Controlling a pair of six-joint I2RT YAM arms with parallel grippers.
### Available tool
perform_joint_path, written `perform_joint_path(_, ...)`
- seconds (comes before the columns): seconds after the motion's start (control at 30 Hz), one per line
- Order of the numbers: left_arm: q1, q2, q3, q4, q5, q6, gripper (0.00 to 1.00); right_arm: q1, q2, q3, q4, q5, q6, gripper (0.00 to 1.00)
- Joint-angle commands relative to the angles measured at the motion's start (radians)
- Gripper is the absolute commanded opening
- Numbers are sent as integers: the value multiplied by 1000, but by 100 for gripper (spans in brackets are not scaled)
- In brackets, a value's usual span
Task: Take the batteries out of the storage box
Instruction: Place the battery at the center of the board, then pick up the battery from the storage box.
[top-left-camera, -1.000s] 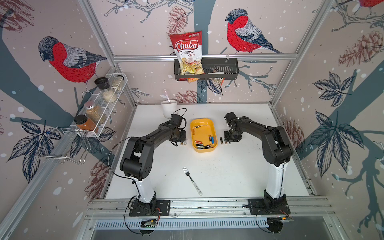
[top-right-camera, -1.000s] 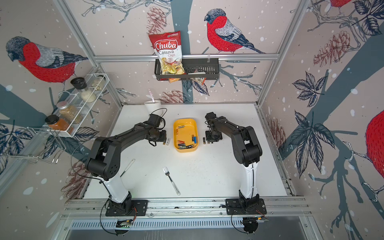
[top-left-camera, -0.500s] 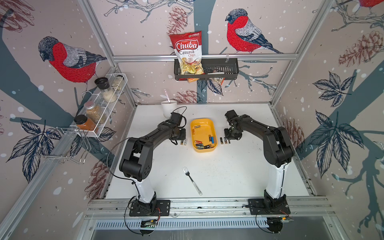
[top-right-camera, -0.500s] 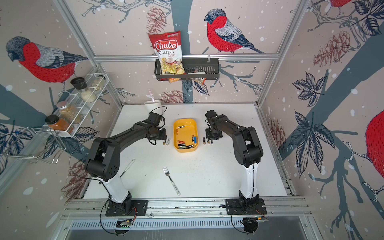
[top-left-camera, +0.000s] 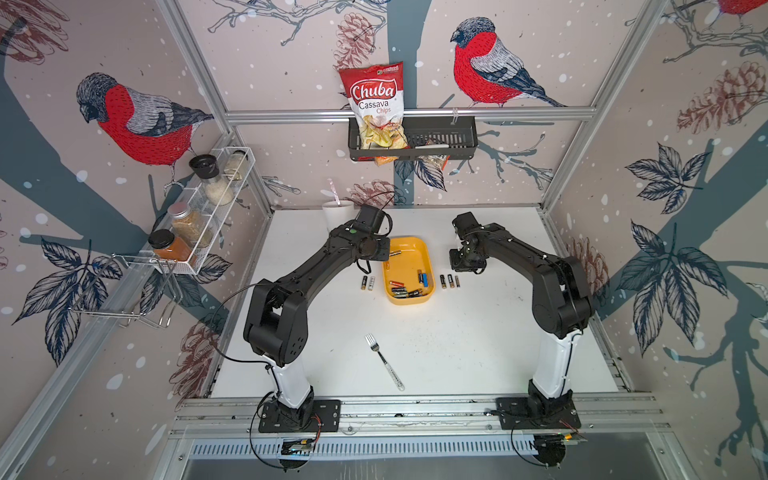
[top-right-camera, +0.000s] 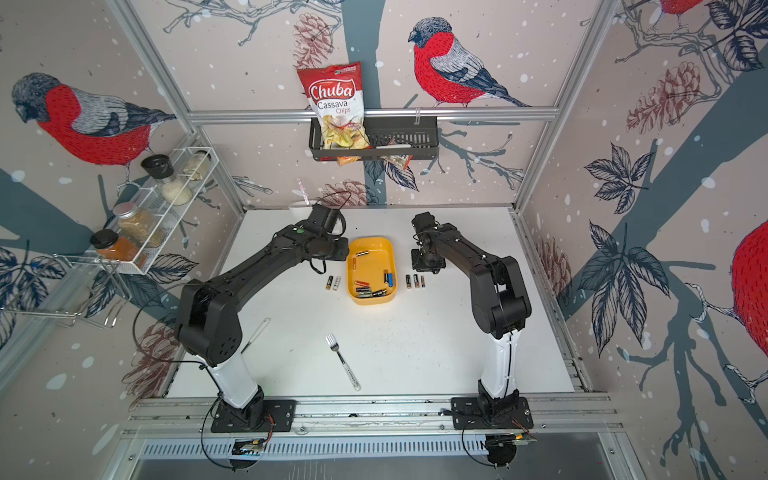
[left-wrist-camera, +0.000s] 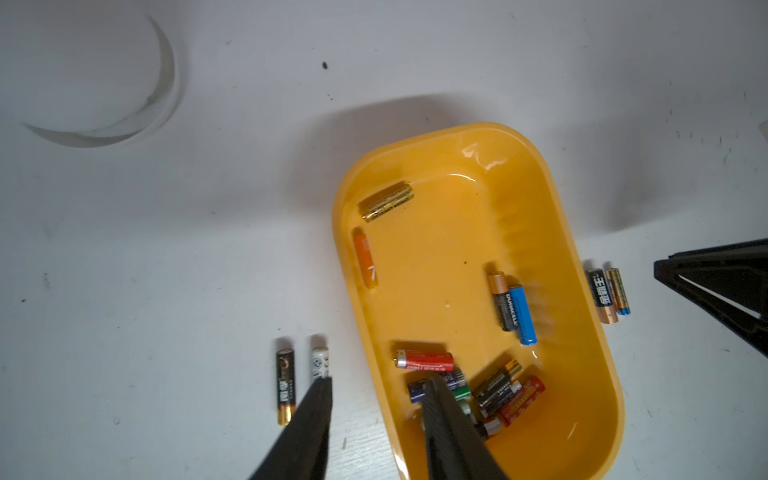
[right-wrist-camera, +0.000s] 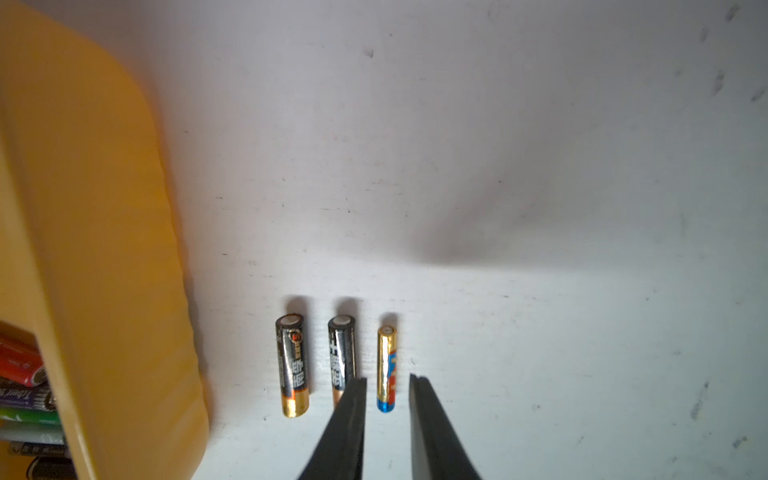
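Right end effector higher; five batteries outside storage box.

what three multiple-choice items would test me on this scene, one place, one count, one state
1. Relative to the storage box, the fork lies: A inside it; B apart from it, on the table; C propped against it.
2. Batteries lying on the table outside the box: A two; B eight; C five.
3. The right end effector is: A open and empty; B shut on a battery; C holding the fork.
Answers: B, the fork lies alone on bare table; C, two lie on the box's left, three on its right; A, its jaws stand apart, gripping nothing.
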Motion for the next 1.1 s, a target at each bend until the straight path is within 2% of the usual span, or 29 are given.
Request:
perform_joint_path(0.0,-37,42,14,-6,26,-30,41,-5,-11,13,-23,-1,3,26)
perform_joint_path(0.33,-158,244,80,82,97,-85,41,-31,-32,10,-35,1,-11,26)
perform_joint_path(1.07,-171,402,187,60,79,-64,41,-55,-45,-16,-27,-9,-26,26)
